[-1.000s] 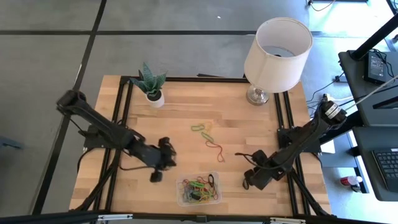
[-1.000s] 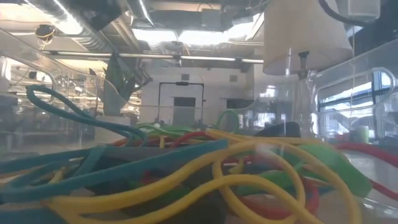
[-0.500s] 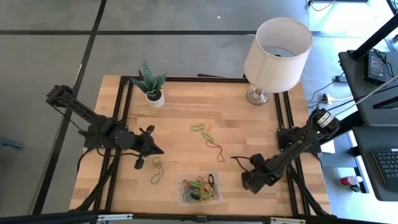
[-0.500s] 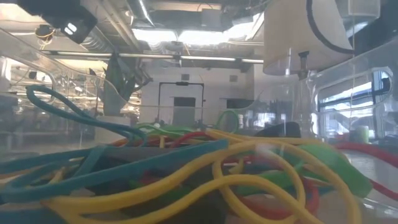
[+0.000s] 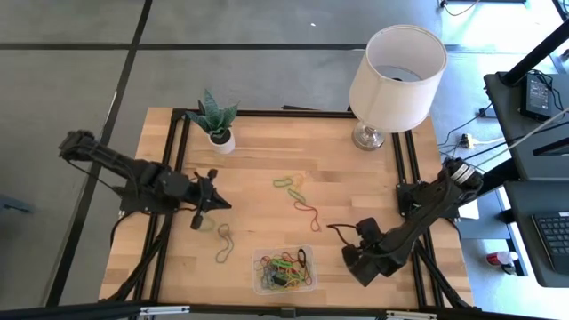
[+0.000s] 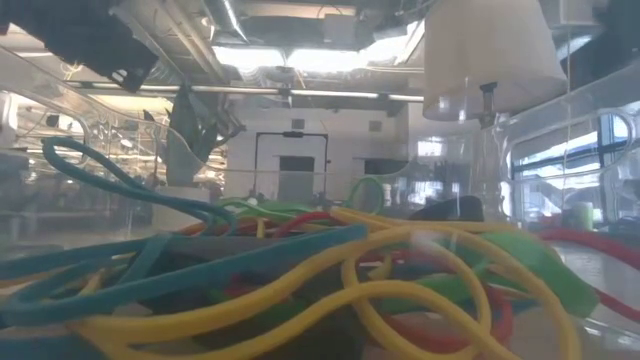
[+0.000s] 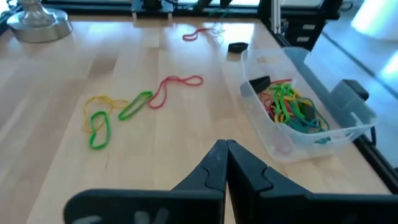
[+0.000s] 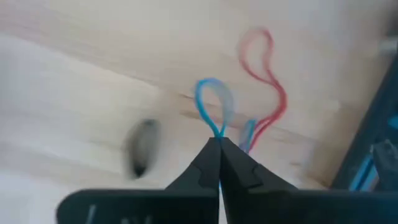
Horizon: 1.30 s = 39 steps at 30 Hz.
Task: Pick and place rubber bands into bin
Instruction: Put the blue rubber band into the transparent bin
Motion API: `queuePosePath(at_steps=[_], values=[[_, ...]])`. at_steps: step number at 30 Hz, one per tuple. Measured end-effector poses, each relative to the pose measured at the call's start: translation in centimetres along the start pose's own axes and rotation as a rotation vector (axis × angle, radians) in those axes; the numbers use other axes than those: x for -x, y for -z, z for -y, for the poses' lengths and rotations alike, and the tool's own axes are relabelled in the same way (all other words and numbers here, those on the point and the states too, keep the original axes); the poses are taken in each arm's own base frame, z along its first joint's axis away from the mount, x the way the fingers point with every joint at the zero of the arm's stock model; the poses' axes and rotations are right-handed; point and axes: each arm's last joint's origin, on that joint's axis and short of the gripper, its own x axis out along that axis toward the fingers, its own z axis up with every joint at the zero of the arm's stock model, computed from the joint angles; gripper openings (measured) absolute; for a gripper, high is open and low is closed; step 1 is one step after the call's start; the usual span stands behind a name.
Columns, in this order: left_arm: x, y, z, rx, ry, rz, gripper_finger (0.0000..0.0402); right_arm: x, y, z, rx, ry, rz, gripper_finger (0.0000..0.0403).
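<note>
- Near the counter's (image 5: 267, 151) front edge, the clear, round-cornered plastic bin (image 5: 307, 281) holds tangled rubber bands (image 5: 284, 270).
- Right end effector (image 8: 217, 163) pinches a thin blue loop (image 8: 211, 102) beside the bin.
- Left end effector (image 7: 225, 163) is clenched, empty, over pale wood.

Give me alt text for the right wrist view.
The right gripper is shut on a blue rubber band over the wooden table. A red rubber band lies just beyond it.
</note>
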Motion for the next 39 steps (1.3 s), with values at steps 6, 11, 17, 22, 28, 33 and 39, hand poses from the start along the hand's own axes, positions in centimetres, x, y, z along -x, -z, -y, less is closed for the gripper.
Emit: queuePosePath(at_steps=[6,11,17,22,28,33,39], values=[[0.2,0.6,-0.5,0.026,0.021,0.003,0.0002,6.1,-0.7,-1.4,0.058,-0.222,0.170,0.0001],[0.0,0.9,-0.5,0.034,0.038,-0.008,0.0002,9.1,-1.0,-3.9,0.160,-0.347,0.244,0.0001],[0.0,0.9,-0.5,0.035,0.038,-0.008,0.0002,11.2,-0.7,-8.6,0.319,-0.447,0.322,0.0000],[0.0,0.9,-0.5,0.035,0.038,-0.008,0.0002,10.7,-0.3,-12.6,0.426,-0.492,0.356,0.0000],[0.0,0.9,-0.5,0.035,0.038,-0.008,0.0002,6.1,0.2,-16.0,0.483,-0.388,0.342,0.0000],[0.0,0.9,-0.5,0.051,0.037,-0.010,0.0002,2.3,0.6,-17.8,0.507,-0.301,0.279,0.0002],[0.0,0.9,-0.5,0.055,0.038,-0.009,0.0002,1.5,0.8,-17.9,0.481,-0.273,0.213,0.0026]])
